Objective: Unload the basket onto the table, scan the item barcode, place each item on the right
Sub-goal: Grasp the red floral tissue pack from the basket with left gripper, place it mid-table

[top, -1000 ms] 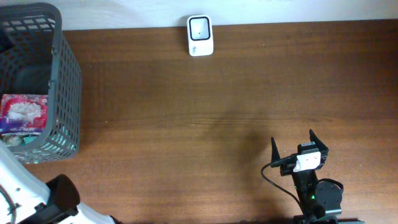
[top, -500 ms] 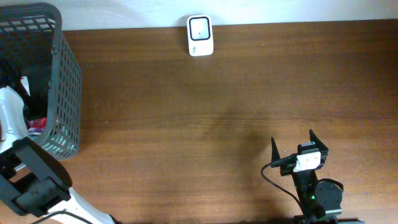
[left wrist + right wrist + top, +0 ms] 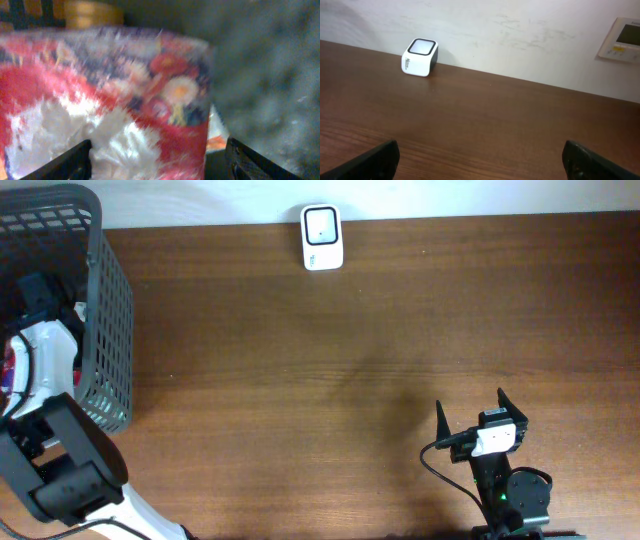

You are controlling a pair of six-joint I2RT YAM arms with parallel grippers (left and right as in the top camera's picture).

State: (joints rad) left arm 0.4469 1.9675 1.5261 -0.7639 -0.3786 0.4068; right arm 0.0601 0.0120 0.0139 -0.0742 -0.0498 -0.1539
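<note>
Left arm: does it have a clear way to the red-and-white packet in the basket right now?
Probably yes. The left gripper is down inside the basket, with its jaws open on either side of the red-and-white packet. Nothing shows between fingers and packet, though the close view is blurred.

The overhead view looks straight down on the table (image 3: 350, 360), with the basket (image 3: 105, 310) at 9 o'clock and the scanner (image 3: 322, 237) at 12. The left wrist view sits inside the basket, close against a blurred packet (image 3: 100, 100). The right wrist view, low at 5 o'clock, faces the wall (image 3: 520, 30) and shares the scanner (image 3: 419, 57) with overhead.
</note>
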